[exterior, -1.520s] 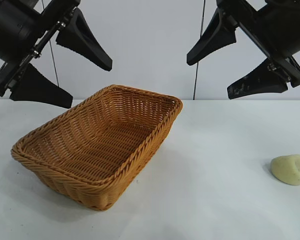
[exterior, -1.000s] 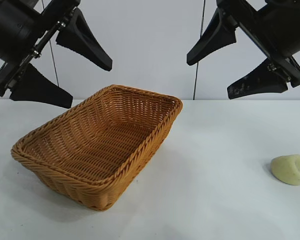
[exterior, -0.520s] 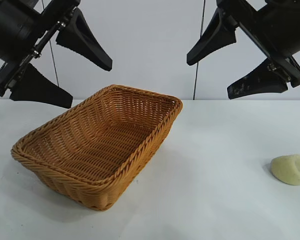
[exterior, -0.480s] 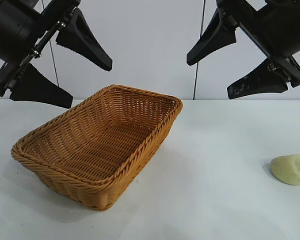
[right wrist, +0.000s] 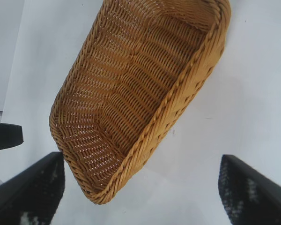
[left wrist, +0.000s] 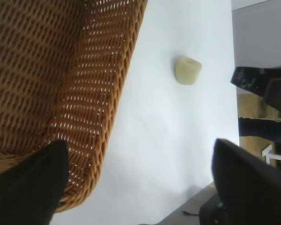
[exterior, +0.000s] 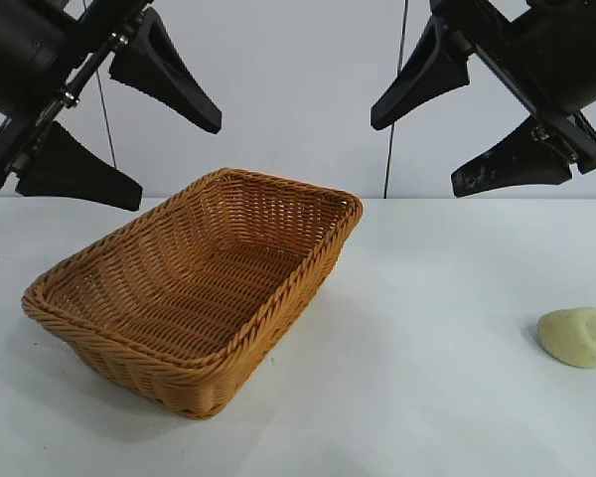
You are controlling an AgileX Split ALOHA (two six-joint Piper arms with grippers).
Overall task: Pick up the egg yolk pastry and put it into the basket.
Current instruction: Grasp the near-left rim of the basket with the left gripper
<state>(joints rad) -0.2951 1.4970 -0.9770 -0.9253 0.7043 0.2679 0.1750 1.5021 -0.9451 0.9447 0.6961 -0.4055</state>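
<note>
I log one egg yolk pastry (exterior: 577,337) on the white tabletop (exterior: 427,298), well right of the empty basket (exterior: 194,288). Left pincer (exterior: 139,124) and right pincer (exterior: 447,124) hang above, both spread wide, grasping nothing. I read no lettering.

Lab: bare white table (exterior: 417,298), plain wall (exterior: 298,89)

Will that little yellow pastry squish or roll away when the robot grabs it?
The egg yolk pastry looks matte and doughy, so it may dent under a hard squeeze. Its rounded lump shape might let it wobble or roll if nudged. It looks small beside the basket, so probably light.
</note>
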